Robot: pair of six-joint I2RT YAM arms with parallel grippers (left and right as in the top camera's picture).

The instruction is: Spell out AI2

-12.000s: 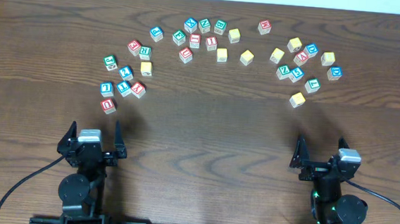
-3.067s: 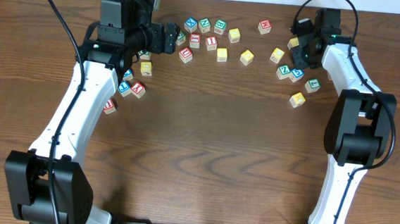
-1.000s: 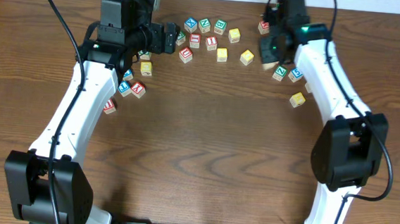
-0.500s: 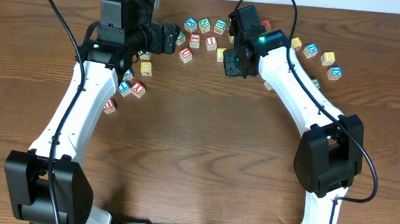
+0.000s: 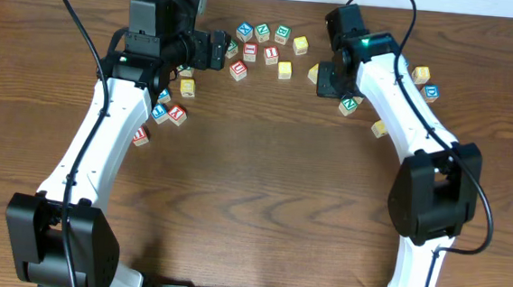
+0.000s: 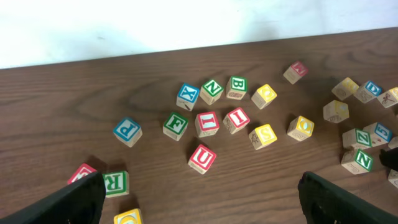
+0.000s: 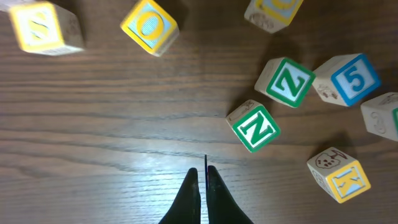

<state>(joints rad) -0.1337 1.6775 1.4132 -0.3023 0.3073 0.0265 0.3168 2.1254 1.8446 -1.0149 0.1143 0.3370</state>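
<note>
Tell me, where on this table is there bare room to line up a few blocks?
The wide stretch of bare table between the left arm and right arm, nearer than the blocks, is free. The far edge is crowded: lettered blocks scatter there in an arc, bunching beside each arm.

A robotics lab bench, I'd say. My cabled arms (image 5: 104, 124) reach over a wooden surface (image 5: 253, 188) of letter blocks (image 6: 207, 123), a plain white wall (image 6: 186, 25) behind.
</note>
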